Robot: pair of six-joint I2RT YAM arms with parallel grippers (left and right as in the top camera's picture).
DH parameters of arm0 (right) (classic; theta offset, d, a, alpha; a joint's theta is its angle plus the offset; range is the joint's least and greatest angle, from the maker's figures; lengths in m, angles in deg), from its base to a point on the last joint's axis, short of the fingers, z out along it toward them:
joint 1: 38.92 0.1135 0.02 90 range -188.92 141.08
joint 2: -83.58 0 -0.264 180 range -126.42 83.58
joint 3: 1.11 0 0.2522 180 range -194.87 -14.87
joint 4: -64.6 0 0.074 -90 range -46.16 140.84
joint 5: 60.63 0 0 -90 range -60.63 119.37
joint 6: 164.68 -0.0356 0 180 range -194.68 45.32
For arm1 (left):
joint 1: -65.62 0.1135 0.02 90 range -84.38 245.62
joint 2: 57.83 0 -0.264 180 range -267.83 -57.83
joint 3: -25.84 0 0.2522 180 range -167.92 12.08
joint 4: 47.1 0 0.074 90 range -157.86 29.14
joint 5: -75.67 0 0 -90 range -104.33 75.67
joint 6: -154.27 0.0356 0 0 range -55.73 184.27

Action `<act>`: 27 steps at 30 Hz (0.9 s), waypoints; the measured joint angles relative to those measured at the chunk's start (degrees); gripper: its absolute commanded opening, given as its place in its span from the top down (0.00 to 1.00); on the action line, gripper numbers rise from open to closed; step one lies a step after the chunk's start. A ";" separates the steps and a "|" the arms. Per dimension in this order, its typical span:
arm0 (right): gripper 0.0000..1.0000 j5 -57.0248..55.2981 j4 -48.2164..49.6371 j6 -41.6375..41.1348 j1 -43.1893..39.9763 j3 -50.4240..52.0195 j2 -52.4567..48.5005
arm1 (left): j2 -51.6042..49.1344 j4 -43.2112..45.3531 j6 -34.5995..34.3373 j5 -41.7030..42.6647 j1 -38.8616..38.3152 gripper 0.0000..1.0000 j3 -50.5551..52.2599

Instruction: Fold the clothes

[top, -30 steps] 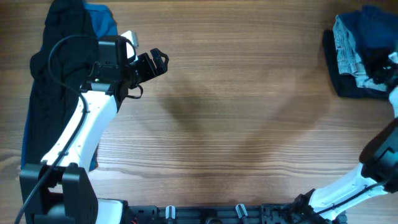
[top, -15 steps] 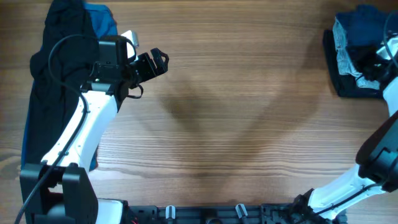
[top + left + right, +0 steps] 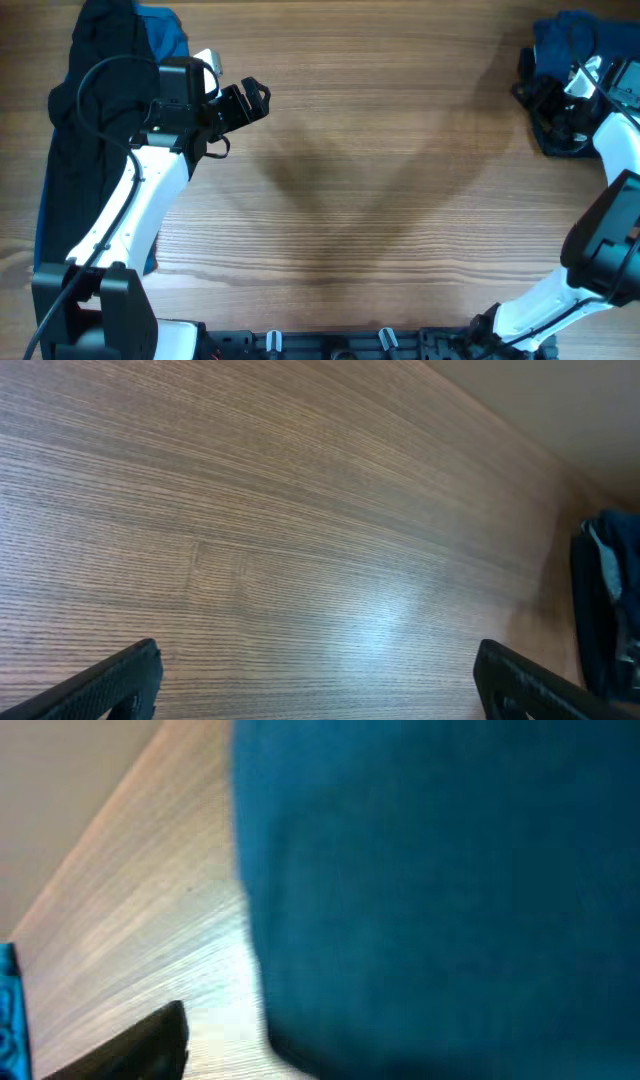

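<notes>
The clothes lie in two heaps. A black garment (image 3: 90,120) over a blue one (image 3: 165,35) fills the table's left edge. At the far right lies a blue garment (image 3: 560,38) on dark cloth (image 3: 562,142); the left wrist view shows this heap (image 3: 605,600) at its right edge. My left gripper (image 3: 258,100) hovers open over bare wood (image 3: 320,670), right of the left heap. My right gripper (image 3: 545,100) sits on the right heap. Blurred blue cloth (image 3: 450,890) fills the right wrist view. One finger (image 3: 140,1045) shows far left, apart from the cloth; the other is hidden.
The wooden table (image 3: 380,180) stretches between the two heaps. The arm bases and a black rail (image 3: 330,345) line the front edge. The table's far edge (image 3: 520,435) meets a plain wall.
My right gripper has swung from the table's right edge leftward onto the right heap and has opened. The pale grey cloth seen there earlier no longer shows. The left arm is unmoved.
</notes>
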 measured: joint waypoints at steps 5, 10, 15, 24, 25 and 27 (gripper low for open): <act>0.05 0.50 -1.88 -1.49 -0.02 0.00 11.56 | 0.00 0.00 0.00 0.00 0.00 0.00 0.00; 0.01 -7.76 -2.99 -13.20 -3.96 -0.17 19.82 | 0.00 0.00 0.00 -0.02 0.00 0.00 0.00; 0.01 -10.82 -2.82 -20.70 -14.29 0.13 17.07 | 0.00 0.00 0.00 0.00 0.00 0.00 0.00; 0.33 -6.93 5.03 -24.74 -23.45 0.28 5.11 | 0.00 0.00 0.00 -0.02 0.00 0.00 0.00; 0.52 -6.80 7.06 -24.74 -23.56 0.37 3.80 | 0.00 -0.09 0.00 -0.02 0.00 0.00 0.00; 0.87 -6.60 10.29 -24.81 -23.54 0.57 2.54 | 0.00 -0.63 0.02 -0.02 0.00 0.00 0.00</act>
